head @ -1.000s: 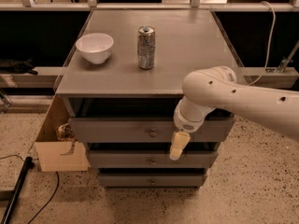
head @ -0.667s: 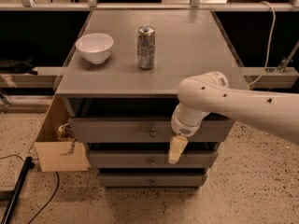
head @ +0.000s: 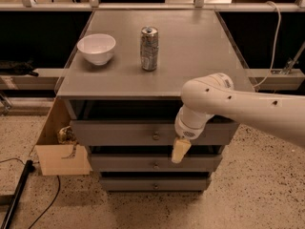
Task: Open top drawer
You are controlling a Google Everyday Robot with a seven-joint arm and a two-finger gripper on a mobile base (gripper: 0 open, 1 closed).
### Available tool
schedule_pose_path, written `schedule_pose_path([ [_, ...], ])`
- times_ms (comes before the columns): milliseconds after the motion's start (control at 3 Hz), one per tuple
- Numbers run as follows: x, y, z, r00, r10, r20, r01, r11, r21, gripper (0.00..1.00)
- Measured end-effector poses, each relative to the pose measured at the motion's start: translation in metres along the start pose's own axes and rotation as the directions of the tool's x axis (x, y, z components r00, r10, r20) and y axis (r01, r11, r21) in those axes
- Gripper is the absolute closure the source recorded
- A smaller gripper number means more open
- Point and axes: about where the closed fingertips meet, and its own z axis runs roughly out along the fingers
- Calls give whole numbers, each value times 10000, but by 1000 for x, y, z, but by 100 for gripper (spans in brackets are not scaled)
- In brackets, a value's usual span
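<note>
The top drawer (head: 114, 133) is the widest grey front under the tabletop, with a small round brass knob (head: 156, 136) at its centre. None of its interior shows. My gripper (head: 178, 150) hangs cream-coloured and pointing down from the white arm (head: 224, 101). It is in front of the top drawer's lower edge, just right of and slightly below the knob. It does not hold the knob. Two narrower grey drawer fronts (head: 124, 163) lie below, each with a like knob.
A white bowl (head: 96, 48) and a silver can (head: 149, 48) stand on the grey tabletop (head: 190, 42). A tan cardboard box (head: 62, 159) sits on the floor by the cabinet's left side. A black pole and cable (head: 16, 194) lie at the lower left.
My arm has shifted a little left and lower. The gripper has stayed just right of the top drawer's knob. The drawer fronts have not moved.
</note>
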Motion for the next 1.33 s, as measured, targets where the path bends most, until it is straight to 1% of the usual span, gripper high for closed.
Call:
schedule_pose_path([
  [333, 0, 0, 0, 10000, 0, 0, 0, 10000, 0, 41],
  [667, 0, 0, 0, 10000, 0, 0, 0, 10000, -1, 72],
  [1000, 0, 0, 0, 10000, 0, 0, 0, 10000, -1, 95],
  [1333, -5, 3, -14, 9999, -98, -41, 99, 9999, 119, 0],
])
